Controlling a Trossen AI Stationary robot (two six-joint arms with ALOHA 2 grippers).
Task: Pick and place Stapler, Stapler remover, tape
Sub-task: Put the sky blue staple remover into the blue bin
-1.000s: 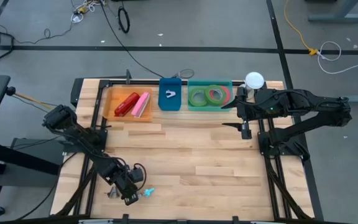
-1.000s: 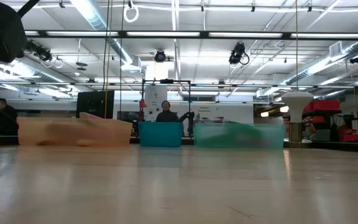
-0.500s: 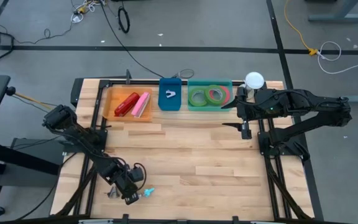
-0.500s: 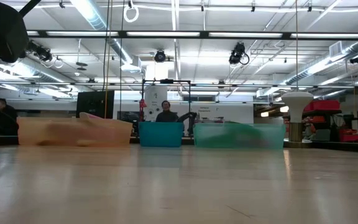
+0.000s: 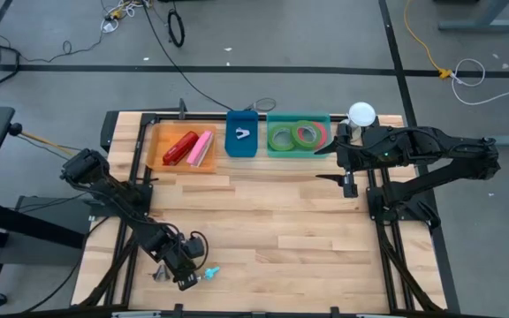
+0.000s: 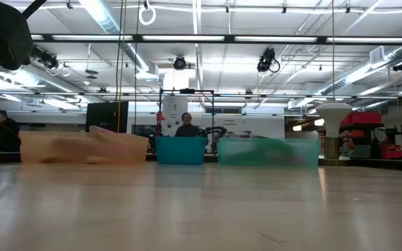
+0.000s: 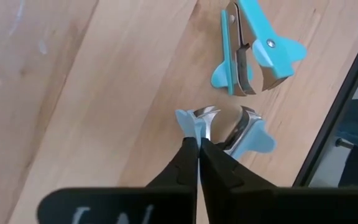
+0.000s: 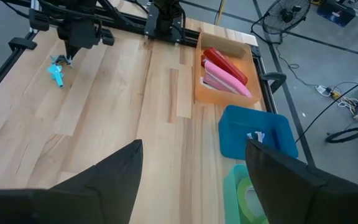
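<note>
While left hand (image 7: 199,144) pinches, remover (image 7: 219,132) — sideways

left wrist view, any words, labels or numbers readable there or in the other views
Nothing can be read with confidence.
Left wrist view: pale marks on the dark part at the picture's bottom edge are cut off and unreadable.
Stapler removers, bins and tape rolls: no visible print.
Low view: background signs are too small.

Red stapler (image 5: 179,147) and pink stapler (image 5: 201,148) side by side; white staple remover (image 5: 242,134); two blue staple removers (image 7: 253,53) near desk edge; green and red-pink tape rolls (image 5: 294,136) overlapping.
</note>
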